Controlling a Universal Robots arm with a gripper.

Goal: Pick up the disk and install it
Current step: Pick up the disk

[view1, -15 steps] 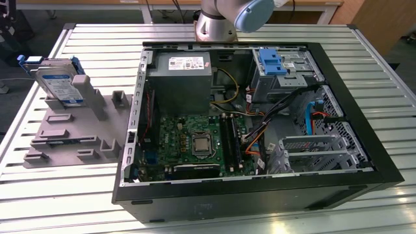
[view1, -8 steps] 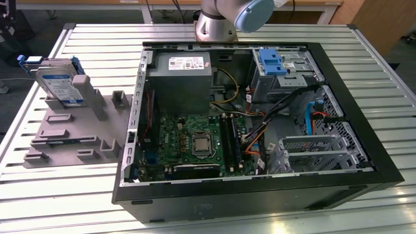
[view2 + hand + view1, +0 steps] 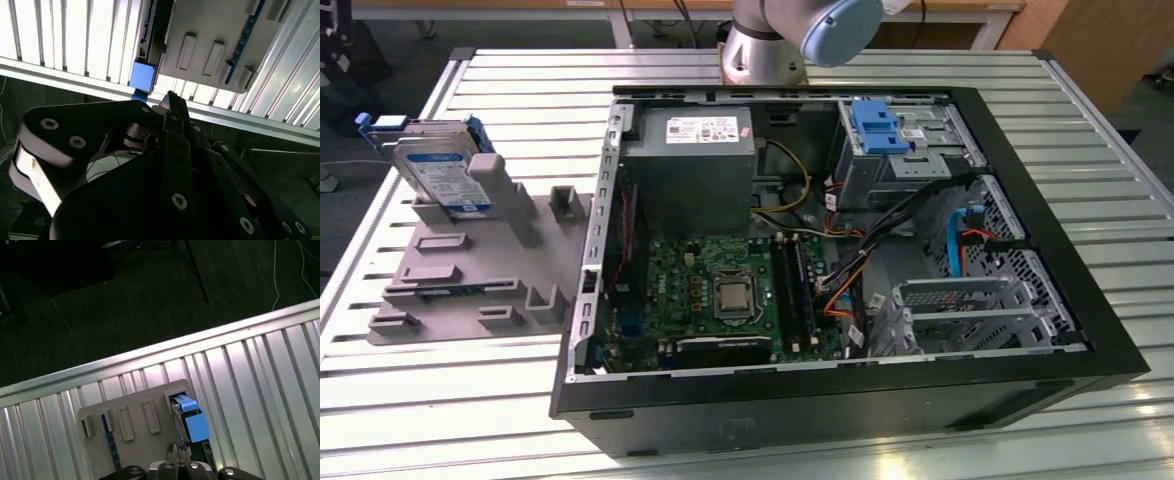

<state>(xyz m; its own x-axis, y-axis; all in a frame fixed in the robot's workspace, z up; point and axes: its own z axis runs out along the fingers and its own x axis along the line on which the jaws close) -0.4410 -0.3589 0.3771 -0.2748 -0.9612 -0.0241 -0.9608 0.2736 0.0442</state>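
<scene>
Early in the pick-up by the look of it, nothing grabbed. Can spot the disk standing on edge, leaning a bit, in the grey block at the exterior view's left, well apart from the bay inside the open computer case. Hovering above that block with the gripper, looking down on the blue end of the disk's frame in both wrist views. Looks pinched shut at the jaws in the second wrist view, with nothing between them. Worth opening wide before going down, squaring up across the thin sides of the disk, and taking hold on the flat faces rather than the blue clip. Best lifted straight along the slot so as not to jam. Mind the posts on the block just beside the disk. Beyond that: the tall wall of the case between block and bay, loose cables strung near the drive cage, a blue bracket up in the far corner, and slatted table underneath it all.
</scene>
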